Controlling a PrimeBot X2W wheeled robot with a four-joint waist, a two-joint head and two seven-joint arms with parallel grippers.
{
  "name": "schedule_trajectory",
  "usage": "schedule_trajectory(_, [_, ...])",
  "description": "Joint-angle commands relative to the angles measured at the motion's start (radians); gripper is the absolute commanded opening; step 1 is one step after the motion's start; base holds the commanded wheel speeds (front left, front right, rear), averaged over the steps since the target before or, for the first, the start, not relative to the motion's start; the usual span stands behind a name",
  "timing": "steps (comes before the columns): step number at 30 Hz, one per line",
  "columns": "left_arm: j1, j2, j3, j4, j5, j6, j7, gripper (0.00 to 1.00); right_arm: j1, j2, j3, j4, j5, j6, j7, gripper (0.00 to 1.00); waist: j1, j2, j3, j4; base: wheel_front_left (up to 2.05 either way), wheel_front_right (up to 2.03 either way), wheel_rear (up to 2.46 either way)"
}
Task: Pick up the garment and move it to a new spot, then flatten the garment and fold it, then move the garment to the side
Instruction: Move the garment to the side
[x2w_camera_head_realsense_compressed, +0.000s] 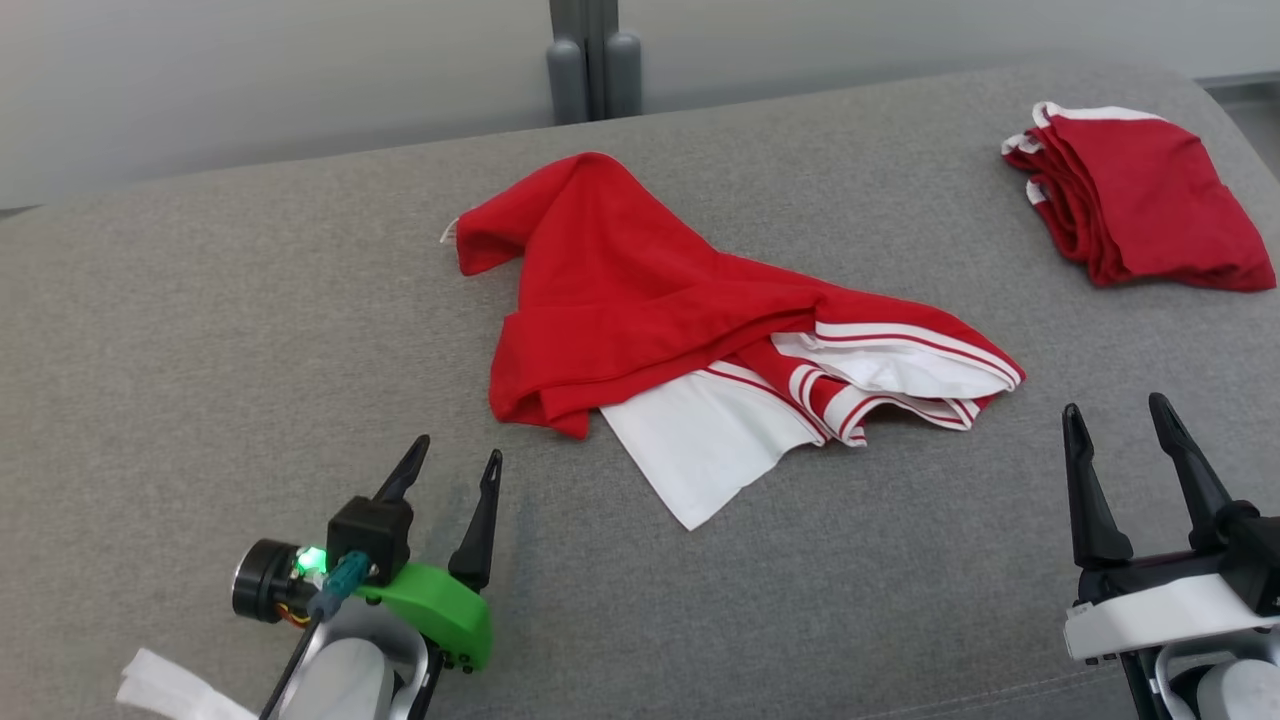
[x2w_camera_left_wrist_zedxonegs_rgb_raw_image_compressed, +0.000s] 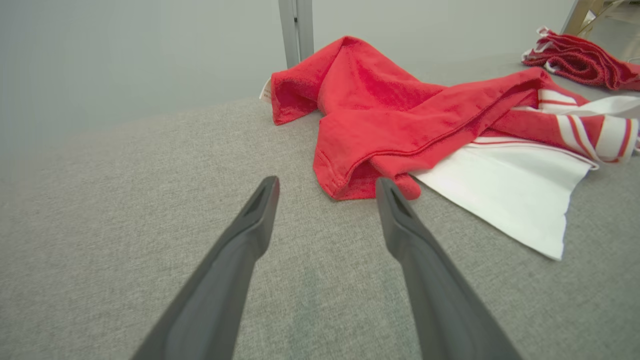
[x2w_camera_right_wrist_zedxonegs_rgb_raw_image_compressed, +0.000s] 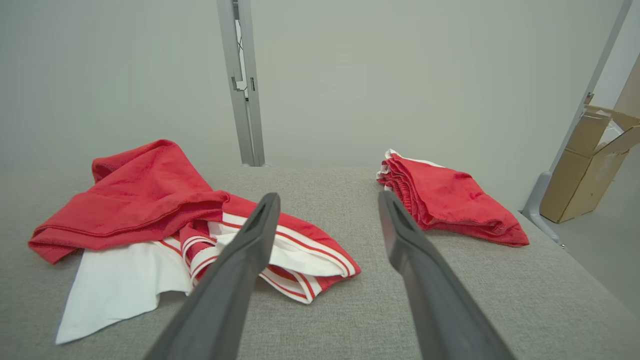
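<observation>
A crumpled red garment (x2w_camera_head_realsense_compressed: 640, 290) with white panels and red-and-white striped trim lies in the middle of the grey cloth surface (x2w_camera_head_realsense_compressed: 200, 330). It is bunched, with a white flap pointing toward me. My left gripper (x2w_camera_head_realsense_compressed: 455, 460) stands open at the lower left, short of the garment's near red hem (x2w_camera_left_wrist_zedxonegs_rgb_raw_image_compressed: 350, 180). My right gripper (x2w_camera_head_realsense_compressed: 1115, 415) is open at the lower right, just right of the striped edge (x2w_camera_right_wrist_zedxonegs_rgb_raw_image_compressed: 310, 280). Neither gripper touches the garment (x2w_camera_left_wrist_zedxonegs_rgb_raw_image_compressed: 400, 115), and nothing sits between the fingers of either. The right wrist view has the garment (x2w_camera_right_wrist_zedxonegs_rgb_raw_image_compressed: 140, 200) at its left.
A folded stack of red garments (x2w_camera_head_realsense_compressed: 1140, 195) rests at the far right edge of the surface, seen too as the folded stack (x2w_camera_right_wrist_zedxonegs_rgb_raw_image_compressed: 450, 200). A grey post (x2w_camera_head_realsense_compressed: 592, 60) rises behind the surface. A cardboard box (x2w_camera_right_wrist_zedxonegs_rgb_raw_image_compressed: 590, 165) stands on the floor off the right side.
</observation>
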Motion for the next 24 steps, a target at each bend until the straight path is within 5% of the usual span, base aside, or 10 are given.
schedule_trajectory(1, [-0.041,0.009,-0.004,0.033,0.007,-0.003,0.000,1.00,-0.016,0.001,-0.001,-0.007,0.000,-0.002,-0.003,1.00,0.0000,-0.0001,0.052,-0.050,0.00,0.00,0.00])
schedule_trajectory(17, [-0.252,0.021,-0.013,0.278,0.027,0.002,0.000,1.00,-0.058,0.029,0.010,-0.021,-0.005,-0.002,-0.003,1.00,0.0000,-0.0001,0.120,-0.112,0.00,0.00,0.00])
schedule_trajectory(18, [-0.260,0.022,-0.012,0.285,0.028,0.001,0.000,0.84,-0.060,0.030,0.010,-0.021,-0.006,-0.002,-0.003,1.00,0.0000,-0.0001,0.123,-0.113,0.00,0.00,0.00])
schedule_trajectory(20, [-0.275,0.022,-0.011,0.295,0.026,0.000,0.000,0.00,-0.059,0.033,0.007,-0.021,-0.005,-0.002,-0.003,1.00,0.0000,-0.0001,0.122,-0.111,0.00,0.00,0.00])
schedule_trajectory(24, [-0.284,0.025,-0.005,0.274,0.025,0.003,0.000,0.00,-0.032,0.038,-0.014,-0.016,-0.005,-0.002,-0.003,1.00,0.0000,-0.0001,0.111,-0.090,0.00,0.00,0.00])
